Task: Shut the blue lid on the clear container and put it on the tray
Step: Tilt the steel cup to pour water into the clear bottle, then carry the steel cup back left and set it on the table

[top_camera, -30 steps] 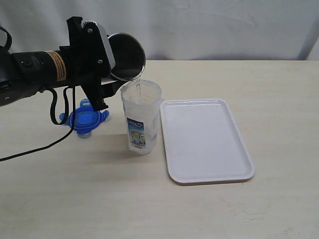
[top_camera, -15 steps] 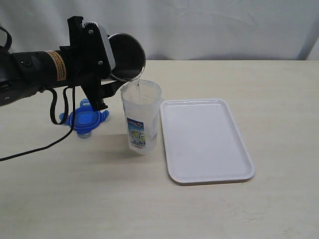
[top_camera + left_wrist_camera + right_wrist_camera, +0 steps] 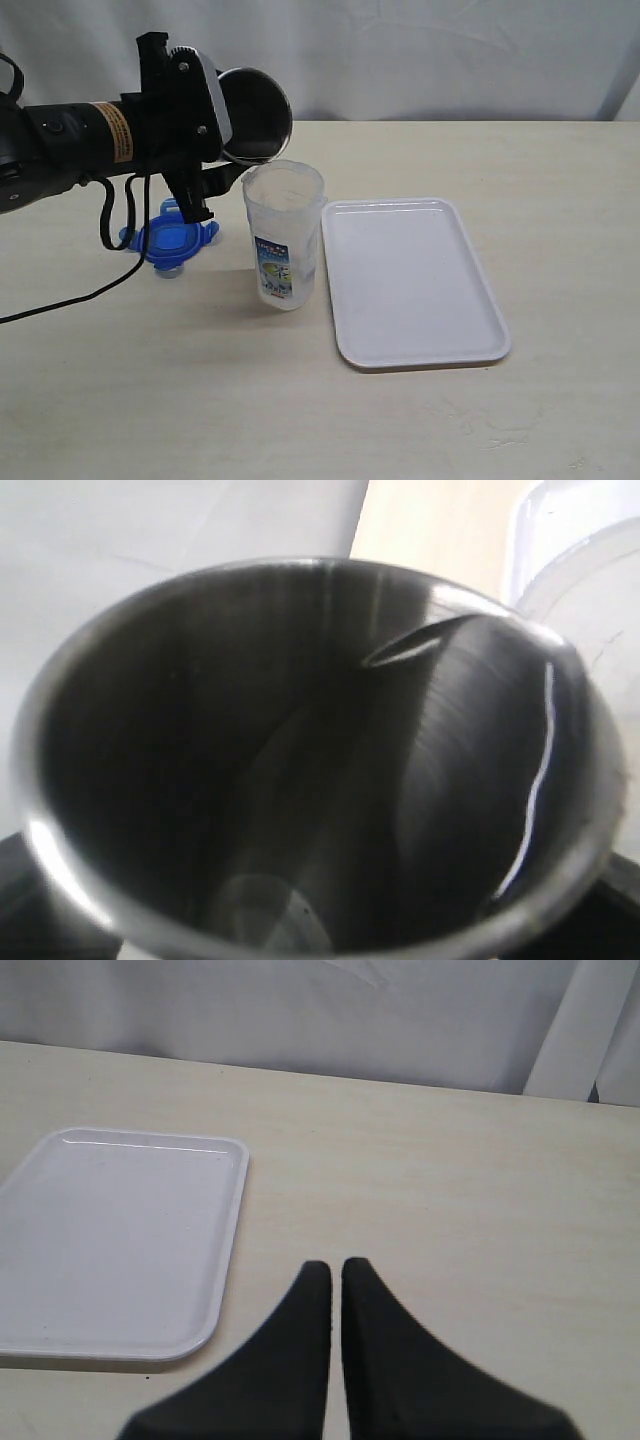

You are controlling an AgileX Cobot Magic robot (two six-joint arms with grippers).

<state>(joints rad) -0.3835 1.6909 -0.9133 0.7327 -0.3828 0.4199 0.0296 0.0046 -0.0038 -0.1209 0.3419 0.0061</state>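
1. Left gripper (image 3: 228,128) wrapped wide around a steel cup (image 3: 256,115), grasping it by the body
2. Cup tipped onto its side in the air, lip just above the open mouth of the clear container (image 3: 284,235)
3. From the left wrist view, only the dark inside of the cup (image 3: 320,760); no telling there how the fingers sit
4. Clear container upright on the table (image 3: 200,400), uncovered, printed label facing the camera, between the blue lid (image 3: 172,240) and the tray (image 3: 415,285)
5. Blue lid flat on the table, under the left arm, near the container but apart from it
6. Tray flat on the table, just beside the container, not touching it as far as can be seen
7. Right gripper (image 3: 336,1290) clenched, tips pressed almost together with nothing between them, above bare table beside the tray (image 3: 110,1240)
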